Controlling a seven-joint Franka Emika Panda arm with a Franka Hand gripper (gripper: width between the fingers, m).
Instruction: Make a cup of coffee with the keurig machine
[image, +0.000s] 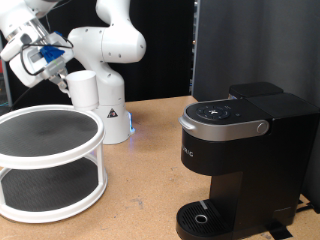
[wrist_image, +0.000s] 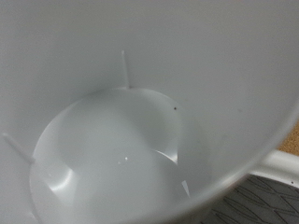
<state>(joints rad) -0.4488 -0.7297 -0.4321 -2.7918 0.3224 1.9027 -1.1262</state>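
Note:
The white cup (wrist_image: 121, 140) fills the wrist view: I look straight into its empty inside. In the exterior view my gripper (image: 40, 62) is raised at the top left, well above the shelf, shut on the cup (image: 20, 48), which is tilted. My fingers do not show in the wrist view. The black keurig machine (image: 240, 140) stands at the exterior view's right with its lid down. Its round drip tray (image: 205, 218) has nothing on it.
A white two-tier round shelf (image: 50, 150) with dark mesh tops stands at the exterior view's left, below the gripper; its mesh (wrist_image: 266, 201) shows past the cup's rim. The arm's white base (image: 112, 110) stands behind, on the brown table.

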